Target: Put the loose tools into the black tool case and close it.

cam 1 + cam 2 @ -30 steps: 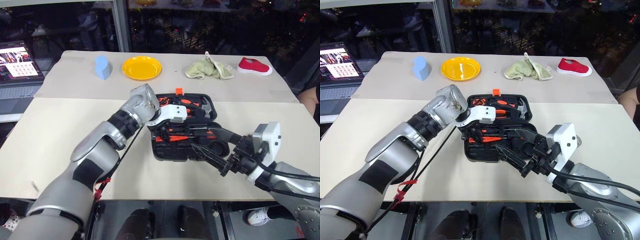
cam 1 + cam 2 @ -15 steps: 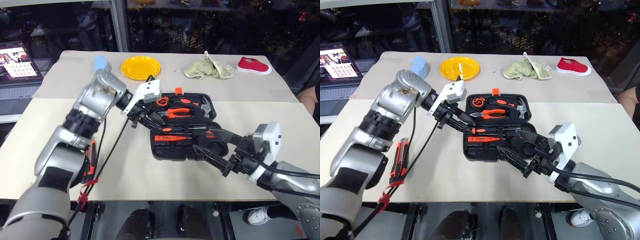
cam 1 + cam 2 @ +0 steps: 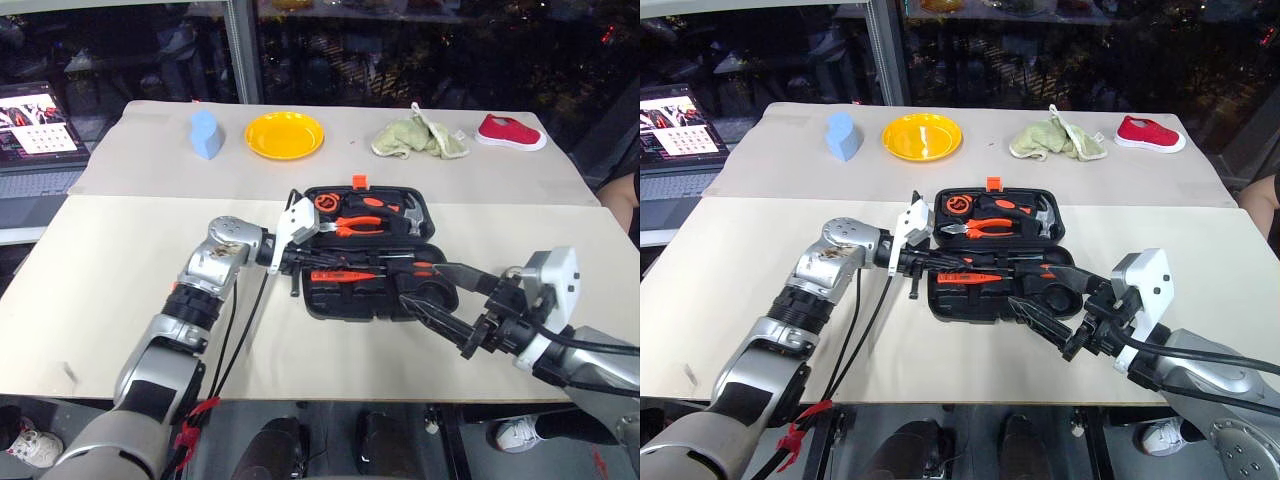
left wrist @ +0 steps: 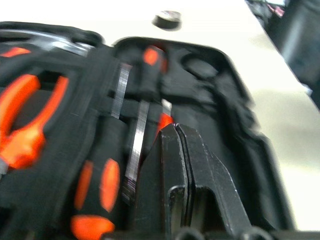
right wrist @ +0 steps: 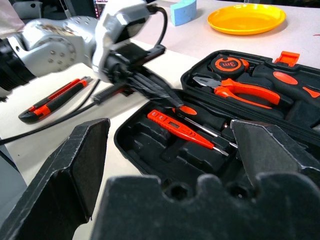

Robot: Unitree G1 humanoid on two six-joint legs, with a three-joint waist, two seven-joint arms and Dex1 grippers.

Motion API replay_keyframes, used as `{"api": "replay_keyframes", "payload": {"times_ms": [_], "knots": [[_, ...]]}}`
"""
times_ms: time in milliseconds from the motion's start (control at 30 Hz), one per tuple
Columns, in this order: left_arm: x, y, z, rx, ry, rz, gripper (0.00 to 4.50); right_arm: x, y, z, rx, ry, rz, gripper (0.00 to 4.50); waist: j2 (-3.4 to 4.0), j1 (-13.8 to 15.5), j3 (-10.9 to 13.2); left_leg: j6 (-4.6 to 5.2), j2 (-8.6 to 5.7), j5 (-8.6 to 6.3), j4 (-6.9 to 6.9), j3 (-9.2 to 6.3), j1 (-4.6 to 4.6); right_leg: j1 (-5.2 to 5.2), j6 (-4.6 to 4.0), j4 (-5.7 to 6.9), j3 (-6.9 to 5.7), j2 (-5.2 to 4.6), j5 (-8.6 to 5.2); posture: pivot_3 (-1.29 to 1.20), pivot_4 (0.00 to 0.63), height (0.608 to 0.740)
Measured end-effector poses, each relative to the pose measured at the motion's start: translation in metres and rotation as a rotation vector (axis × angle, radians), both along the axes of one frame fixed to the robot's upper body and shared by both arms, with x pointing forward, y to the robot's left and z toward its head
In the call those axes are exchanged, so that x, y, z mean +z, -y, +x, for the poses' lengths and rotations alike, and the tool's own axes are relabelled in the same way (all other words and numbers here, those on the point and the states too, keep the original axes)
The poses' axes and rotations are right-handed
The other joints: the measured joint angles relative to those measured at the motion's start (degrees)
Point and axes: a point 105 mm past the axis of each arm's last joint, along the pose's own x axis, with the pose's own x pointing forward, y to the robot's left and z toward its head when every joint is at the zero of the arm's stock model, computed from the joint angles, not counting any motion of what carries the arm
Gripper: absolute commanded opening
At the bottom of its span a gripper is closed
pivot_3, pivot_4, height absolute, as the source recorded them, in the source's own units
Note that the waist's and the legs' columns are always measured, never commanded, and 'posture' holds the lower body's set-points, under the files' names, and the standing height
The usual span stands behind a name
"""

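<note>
— Two fingers on the left gripper: how do they stand?
— Pressed together, holding nothing, tips over the open black tool case beside a black-and-orange screwdriver.
— And the right gripper?
— Spread wide at the case's near edge. An orange tester screwdriver lies inside; the utility knife lies on the table.

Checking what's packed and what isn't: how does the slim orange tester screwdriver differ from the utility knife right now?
The slim all-orange tester screwdriver lies inside the black tool case; the utility knife lies outside it on the table. The tester is thin and wholly orange with a metal tip; the knife is broader, orange and black. Neither is held by a gripper.
</note>
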Motion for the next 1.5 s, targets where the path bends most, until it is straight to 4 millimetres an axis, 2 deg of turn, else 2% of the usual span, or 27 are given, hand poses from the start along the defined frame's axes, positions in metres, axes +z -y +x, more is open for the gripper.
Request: {"api": "replay_keyframes", "payload": {"times_ms": [300, 567, 967, 1067, 1167, 1333, 1500], "knots": [[-0.009, 0.001, -0.001, -0.026, 0.006, 0.028, 0.05, 0.004, 0.003, 0.006, -0.023, 0.015, -0.002, 4.50, 0.00, 0.08, 0.00, 0.04, 0.00, -0.02, 0.00, 0.00, -0.01, 0.01, 0.00, -0.02, -0.02, -0.02, 0.00, 0.00, 0.150, 0.740], [-0.025, 0.002, 0.000, -0.026, 0.022, 0.085, 0.05, 0.004, 0.002, 0.006, -0.022, 0.012, -0.001, 4.50, 0.00, 0.13, 0.00, 0.08, 0.00, -0.05, 0.00, 0.00, -0.04, 0.00, 0.00, -0.06, -0.03, -0.04, 0.01, 0.00, 0.150, 0.740], [-0.030, 0.002, 0.001, -0.043, 0.097, 0.115, 0.05, 0.004, 0.003, 0.008, -0.034, 0.011, 0.002, 4.50, 0.00, 0.21, -0.02, 0.10, 0.00, -0.06, 0.00, -0.01, 0.01, 0.08, 0.01, -0.07, -0.04, -0.09, 0.01, 0.00, 0.150, 0.740], [-0.031, 0.003, 0.000, -0.053, 0.115, 0.125, 0.05, 0.004, 0.004, 0.008, -0.036, 0.009, 0.003, 4.50, 0.04, 0.23, -0.06, 0.39, 0.00, -0.23, 0.00, -0.01, 0.07, 0.13, 0.01, -0.07, -0.04, -0.10, 0.01, 0.00, 0.150, 0.740], [-0.035, 0.004, 0.000, -0.058, 0.131, 0.137, 0.05, 0.003, 0.004, 0.009, -0.038, 0.008, 0.004, 4.50, 0.10, 0.25, -0.14, 0.51, 0.00, -0.30, 0.00, -0.01, 0.22, 0.27, 0.01, -0.08, -0.04, -0.09, 0.01, 0.00, 0.150, 0.740], [-0.041, 0.005, 0.002, -0.046, 0.138, 0.143, 0.05, 0.003, 0.005, 0.009, -0.039, 0.006, 0.005, 4.50, 0.33, 0.28, -0.28, 0.64, 0.13, -0.40, -0.15, -0.10, 1.01, 1.16, 0.10, -0.74, -0.16, -0.10, -0.01, 0.00, 0.150, 0.740], [-0.046, 0.006, 0.004, -0.043, 0.140, 0.152, 0.05, 0.004, 0.004, 0.010, -0.038, 0.011, 0.005, 4.50, 0.43, 0.36, -0.38, 0.74, 0.12, -0.47, -0.20, -0.09, 1.45, 1.59, 0.64, -0.81, -0.16, -0.18, -0.32, 0.00, 0.150, 0.740]]}}
